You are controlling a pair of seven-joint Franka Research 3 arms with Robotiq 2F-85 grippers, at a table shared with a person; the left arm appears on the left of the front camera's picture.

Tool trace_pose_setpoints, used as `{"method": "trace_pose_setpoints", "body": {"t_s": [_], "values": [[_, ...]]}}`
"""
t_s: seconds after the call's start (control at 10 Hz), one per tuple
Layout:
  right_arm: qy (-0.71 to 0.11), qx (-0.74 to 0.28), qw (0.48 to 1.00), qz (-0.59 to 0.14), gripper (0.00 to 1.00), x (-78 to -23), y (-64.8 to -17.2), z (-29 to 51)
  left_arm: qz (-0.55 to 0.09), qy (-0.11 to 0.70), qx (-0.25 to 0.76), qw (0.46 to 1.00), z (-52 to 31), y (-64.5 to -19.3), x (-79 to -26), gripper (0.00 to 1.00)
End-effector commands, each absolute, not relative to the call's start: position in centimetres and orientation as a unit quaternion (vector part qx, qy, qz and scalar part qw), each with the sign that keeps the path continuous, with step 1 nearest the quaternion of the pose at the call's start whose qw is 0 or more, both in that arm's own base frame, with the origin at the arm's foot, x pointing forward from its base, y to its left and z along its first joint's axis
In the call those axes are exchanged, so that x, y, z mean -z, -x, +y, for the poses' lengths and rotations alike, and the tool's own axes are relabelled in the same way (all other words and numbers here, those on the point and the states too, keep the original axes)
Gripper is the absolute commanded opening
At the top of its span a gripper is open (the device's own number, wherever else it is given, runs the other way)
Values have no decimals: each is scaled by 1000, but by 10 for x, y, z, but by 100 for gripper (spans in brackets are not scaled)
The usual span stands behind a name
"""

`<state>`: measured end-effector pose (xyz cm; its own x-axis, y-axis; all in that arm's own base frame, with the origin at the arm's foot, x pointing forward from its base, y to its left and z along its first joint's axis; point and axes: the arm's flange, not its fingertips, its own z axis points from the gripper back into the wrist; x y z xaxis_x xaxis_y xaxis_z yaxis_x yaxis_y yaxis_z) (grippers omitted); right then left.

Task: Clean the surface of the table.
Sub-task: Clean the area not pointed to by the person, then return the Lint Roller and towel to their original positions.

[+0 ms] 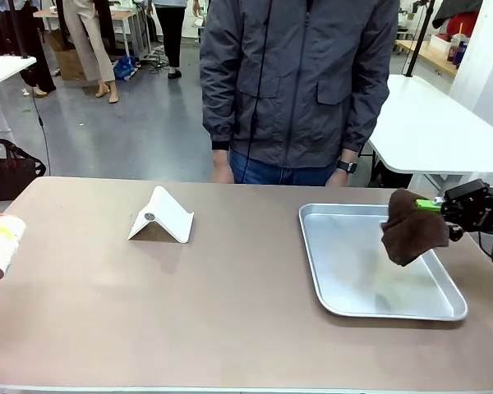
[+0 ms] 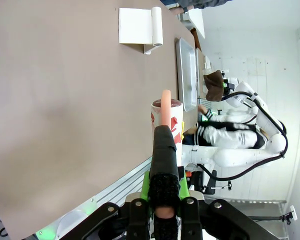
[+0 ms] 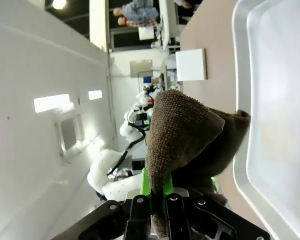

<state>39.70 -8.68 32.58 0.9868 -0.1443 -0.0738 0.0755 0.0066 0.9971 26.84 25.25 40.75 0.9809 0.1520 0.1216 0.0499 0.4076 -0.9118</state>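
A workshop room with a grey floor and white side tables lies behind the tan-brown desk, where a person in a grey jacket stands at the far edge. No print can be read on the red-and-white cup held up at the desk's left edge. The right pincer, clenched on a brown cloth, hangs above the steel tray's right rim. The left pincer is clamped on the cup's pink handle. A white folded stand sits mid-desk.

We see the table carrying a steel tray just below the right gripper, a white stand well away from it, and a printed cup held up in the left gripper.
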Motion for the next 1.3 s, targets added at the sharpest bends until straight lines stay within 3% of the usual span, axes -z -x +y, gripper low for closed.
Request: {"method": "trace_pose_setpoints", "body": {"t_s": [0.0,0.1,1.2], "values": [[-623,98,775,-25,10,-342,-398,-73,-93,545,-31,833,252,-268,-409,22],[-701,78,709,-25,10,-326,-397,-87,-93,545,-31,833,252,-268,-409,22],[-701,78,709,-25,10,-326,-397,-87,-93,545,-31,833,252,-268,-409,22]]}}
